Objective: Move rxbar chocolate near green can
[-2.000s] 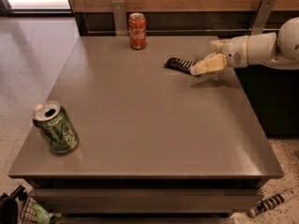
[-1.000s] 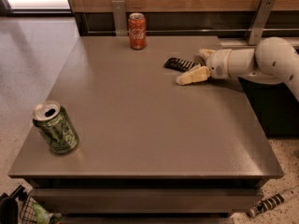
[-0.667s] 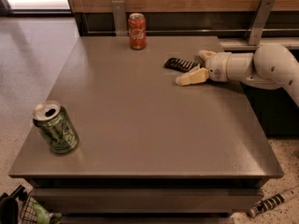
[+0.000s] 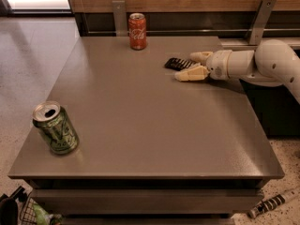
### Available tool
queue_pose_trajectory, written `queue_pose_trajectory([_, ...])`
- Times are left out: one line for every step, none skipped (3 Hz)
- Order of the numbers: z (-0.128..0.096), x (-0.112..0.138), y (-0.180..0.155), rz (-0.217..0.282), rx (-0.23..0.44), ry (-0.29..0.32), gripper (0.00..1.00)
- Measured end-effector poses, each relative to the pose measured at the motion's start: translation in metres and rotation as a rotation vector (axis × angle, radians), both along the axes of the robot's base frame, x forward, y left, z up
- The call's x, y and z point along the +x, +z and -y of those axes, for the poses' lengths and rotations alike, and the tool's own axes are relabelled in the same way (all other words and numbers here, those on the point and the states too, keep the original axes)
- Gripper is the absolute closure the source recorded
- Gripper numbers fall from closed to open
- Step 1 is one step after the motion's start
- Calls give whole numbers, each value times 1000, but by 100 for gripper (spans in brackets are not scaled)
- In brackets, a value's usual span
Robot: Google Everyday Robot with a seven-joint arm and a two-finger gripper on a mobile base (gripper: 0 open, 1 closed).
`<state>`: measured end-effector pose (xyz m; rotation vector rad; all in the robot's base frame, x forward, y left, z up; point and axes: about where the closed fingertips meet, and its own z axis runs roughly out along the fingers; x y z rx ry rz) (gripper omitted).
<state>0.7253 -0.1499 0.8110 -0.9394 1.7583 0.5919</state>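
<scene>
**Open Claw Set Around Snack Bar on Grey Table**

A green drink can with dark markings and a silver top (image 4: 55, 128) is seen standing at the near left corner of a flat grey table (image 4: 150, 125). Well apart from it, toward the far right, a small black-wrapped rxbar chocolate (image 4: 177, 63) is laid flat. Its right end is flanked by the spread cream fingers of the gripper (image 4: 193, 65) on a white arm (image 4: 262, 60); nothing is clamped. A red cola can (image 4: 137, 31) is stood upright at the far edge.

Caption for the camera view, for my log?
Open gripper straddles the rxbar chocolate at the far side of the table; green can sits at its near-left corner.
</scene>
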Motion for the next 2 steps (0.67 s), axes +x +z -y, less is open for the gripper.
queue_pose_trajectory([0, 0, 3, 0, 0, 0, 100])
queue_pose_trajectory([0, 0, 3, 0, 0, 1, 100])
